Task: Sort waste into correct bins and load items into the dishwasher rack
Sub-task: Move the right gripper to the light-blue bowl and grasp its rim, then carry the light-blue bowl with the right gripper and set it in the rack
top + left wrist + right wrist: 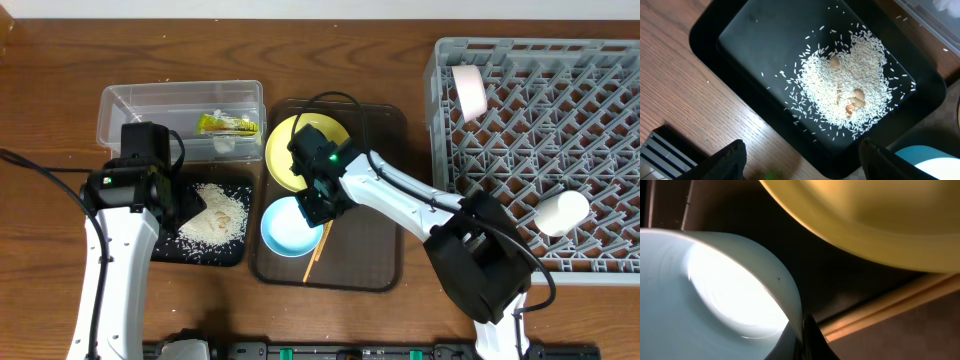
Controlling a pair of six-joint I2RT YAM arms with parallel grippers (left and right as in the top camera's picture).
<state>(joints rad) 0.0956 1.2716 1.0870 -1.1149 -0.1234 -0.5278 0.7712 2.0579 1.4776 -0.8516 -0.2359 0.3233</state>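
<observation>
The snack wrapper [228, 124] lies in the clear tub [125, 105]. The rice crumbs [218, 216] lie heaped in the black tray [225, 252], also in the left wrist view [845, 85]. My left gripper [180, 203] hangs open and empty over the tray's edge [805, 167]. My right gripper [318, 207] is shut on the rim of the light blue bowl [288, 230], also in the right wrist view [802, 337]. The yellow plate [290, 150] and chopsticks [318, 252] lie beside it. A white bowl [468, 90] and a pale cup [560, 212] lie in the grey rack [600, 60].
The blue bowl [705, 290], plate [865, 220] and chopsticks [890, 302] rest on a brown serving tray [375, 250] between the black tray and the rack. The clear tub stands behind the black tray. Black cables run across the table's left side.
</observation>
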